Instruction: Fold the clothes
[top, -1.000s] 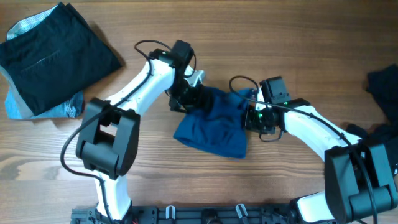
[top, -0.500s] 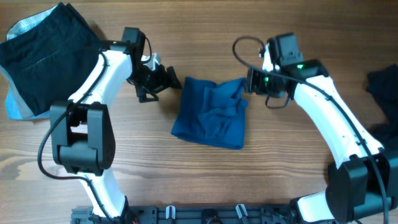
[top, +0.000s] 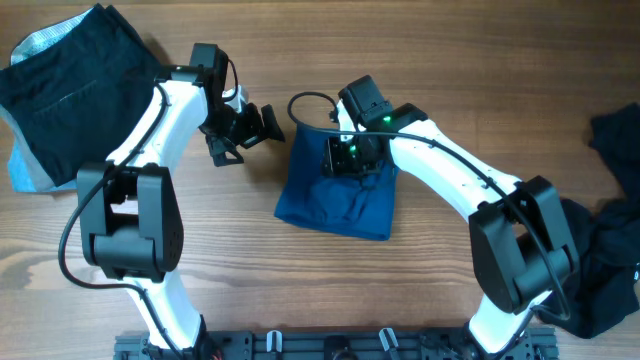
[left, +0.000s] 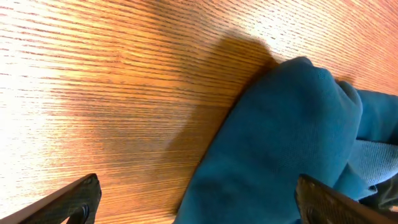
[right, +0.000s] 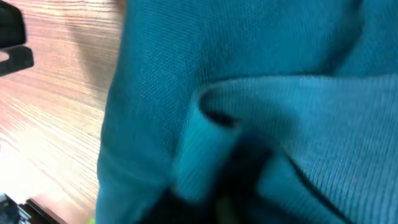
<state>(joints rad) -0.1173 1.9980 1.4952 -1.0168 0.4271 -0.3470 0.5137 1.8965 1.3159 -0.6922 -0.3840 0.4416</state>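
Observation:
A blue garment (top: 340, 205) lies bunched in a rough square at the table's centre. My right gripper (top: 346, 160) is low over its upper middle. In the right wrist view the blue cloth (right: 280, 81) fills the frame, with a rolled fold bunched at the jaws; the fingers are hidden in it and appear shut on the cloth. My left gripper (top: 245, 130) is open and empty just left of the garment's upper left corner. In the left wrist view its two fingertips (left: 199, 205) are spread wide, with the garment's rounded edge (left: 280, 124) ahead of them.
A stack of folded dark and light-blue clothes (top: 80, 90) lies at the far left corner. A heap of dark clothes (top: 610, 240) sits at the right edge. Bare wood (top: 130, 250) surrounds the blue garment.
My right gripper has swung left from the garment's upper right edge to over its middle, bringing cloth with it. My left gripper moved left off the upper left corner, turning.

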